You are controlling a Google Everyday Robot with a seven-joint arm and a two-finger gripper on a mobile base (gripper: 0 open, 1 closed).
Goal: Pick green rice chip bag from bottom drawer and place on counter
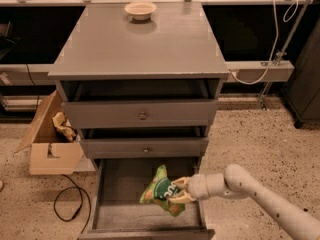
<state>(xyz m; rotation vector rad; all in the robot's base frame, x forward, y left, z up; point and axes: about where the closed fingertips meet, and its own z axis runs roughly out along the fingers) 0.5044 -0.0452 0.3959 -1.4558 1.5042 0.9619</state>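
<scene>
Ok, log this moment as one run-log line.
phase: pick | gripper: shut on green rice chip bag, over open bottom drawer | counter: bag not yet placed

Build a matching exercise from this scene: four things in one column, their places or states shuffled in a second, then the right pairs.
Column one:
1. green rice chip bag
2. bowl
3. cardboard box
4. hand

Column two:
A. at the picture's left, flaps open
B. reaching in from the right, shut on the bag
C. at the back of the counter
D. gripped over the open bottom drawer

Pairs: 1-D, 2-C, 3-A, 4-B
</scene>
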